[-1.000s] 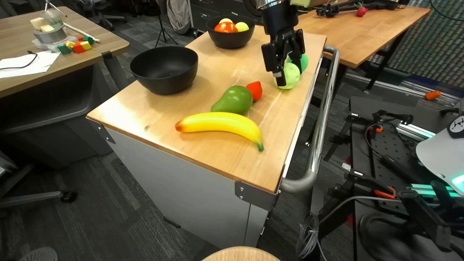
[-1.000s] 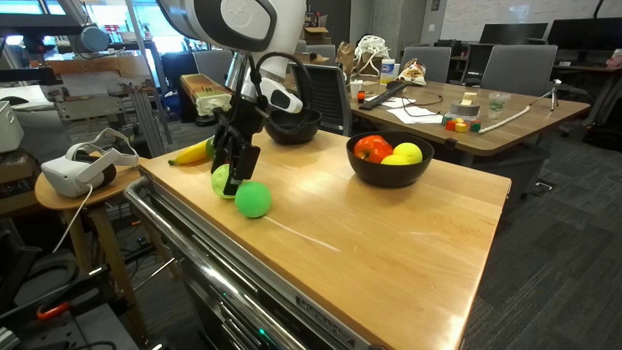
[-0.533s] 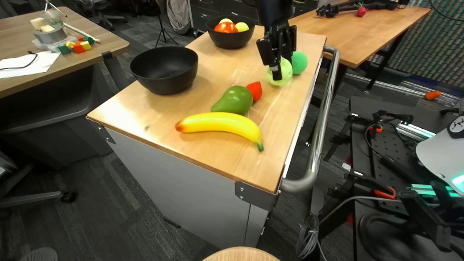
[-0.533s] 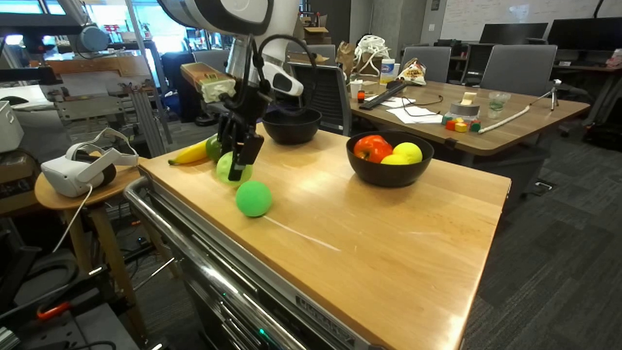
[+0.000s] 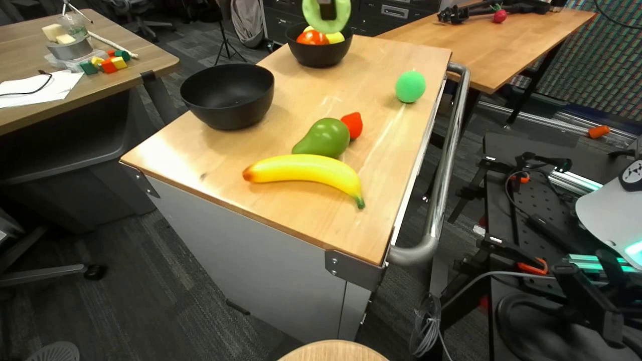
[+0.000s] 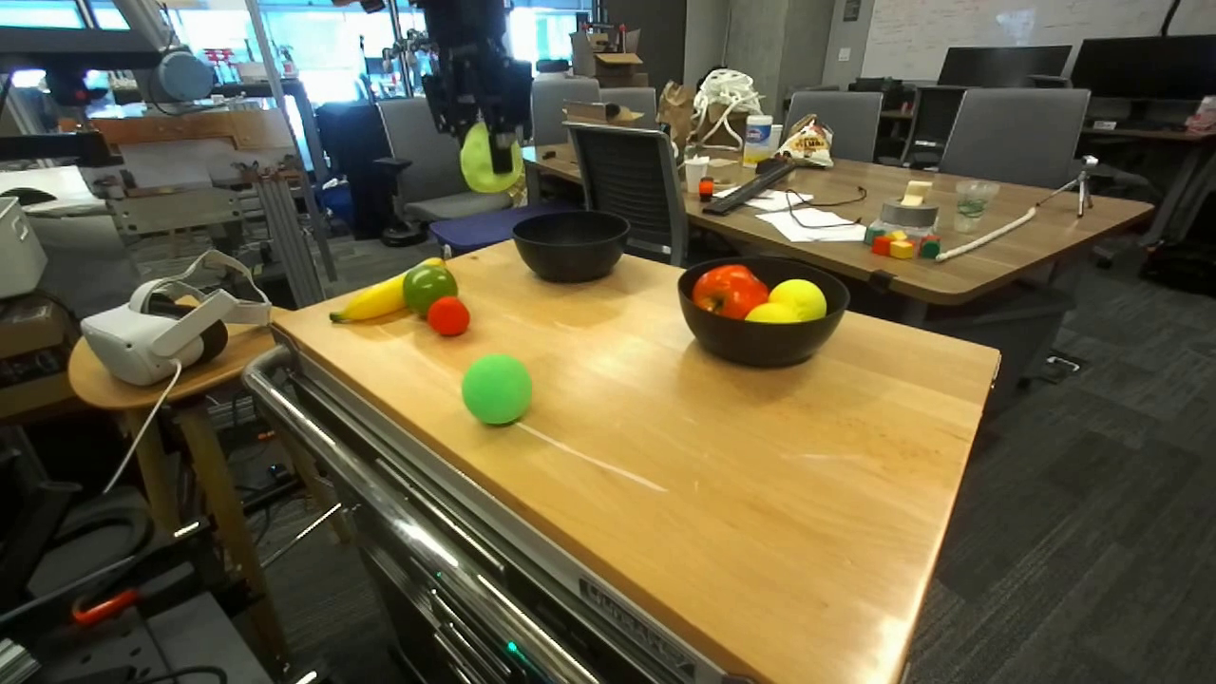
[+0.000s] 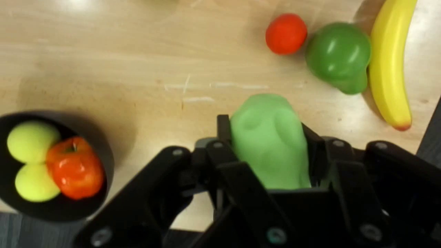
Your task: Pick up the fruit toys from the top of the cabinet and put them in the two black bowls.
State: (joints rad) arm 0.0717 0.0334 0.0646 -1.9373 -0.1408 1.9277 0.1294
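Carrying, apparently: my black pincer [image 7: 265, 128] pinches a pale-green round toy fruit [image 7: 270, 150], higher than a round black bowl [image 6: 570, 261]; next, probably, insertion.

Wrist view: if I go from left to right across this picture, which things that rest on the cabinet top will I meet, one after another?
Black bowl → small red toy → green pear-shaped toy → yellow banana.

In an exterior view, white headset [image 6: 152, 344] on wooden stool [image 6: 239, 356], mid-left, coloured blocks [image 6: 901, 247] (red, yellow, green) beside tape roll [image 6: 909, 217], upper right
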